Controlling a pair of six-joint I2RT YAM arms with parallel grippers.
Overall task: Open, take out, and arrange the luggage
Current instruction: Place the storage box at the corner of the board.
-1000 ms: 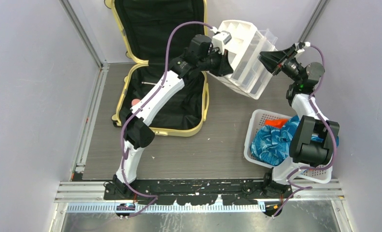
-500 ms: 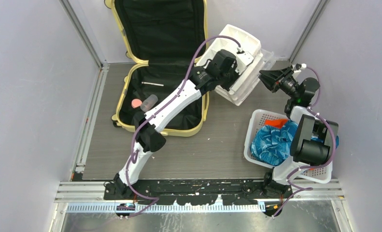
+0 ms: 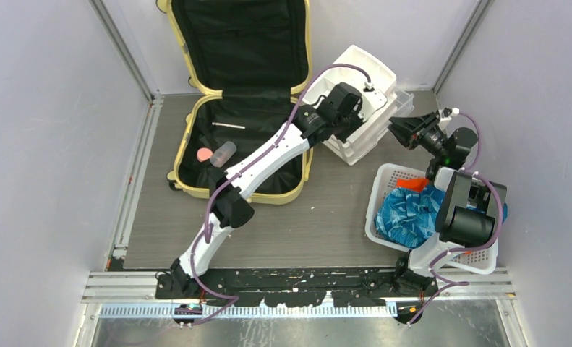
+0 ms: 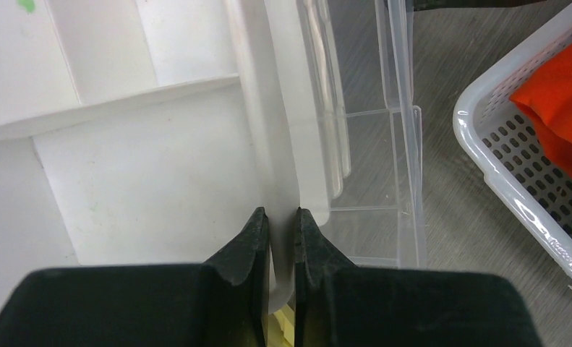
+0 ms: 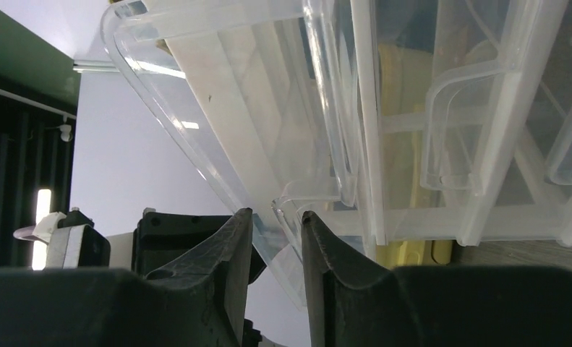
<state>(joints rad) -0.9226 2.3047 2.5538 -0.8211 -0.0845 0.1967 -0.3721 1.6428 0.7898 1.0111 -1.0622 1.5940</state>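
Lowered since a second ago, the drawer bin (image 3: 362, 69) now sits level and low just right of the luggage instead of hanging tilted in the air. The left arm has come down, and the right gripper (image 3: 400, 130) has dropped with it.

Nearest, both arm bases line the table's (image 3: 326, 217) front edge. Bare table runs from there between the luggage (image 3: 232, 108) on the left and the white basket (image 3: 384, 177) on the right, which holds blue cloth (image 3: 413, 210) and something orange (image 3: 415, 184). The basket is just beside the right arm's base. Side walls close in on both flanks.

Farther in, the left gripper (image 4: 279, 220) is pressed together on a thin white wall of the bin. The right gripper's fingers stand slightly apart around a clear drawer's lip, with a gap on one side.

The luggage lies open, its lower half flat on the table and its lid upright against the back wall. Its right rim is just left of the left gripper, and a sliver of yellow shows beneath those fingers. The right gripper is at the bin's right end, well apart from the luggage.
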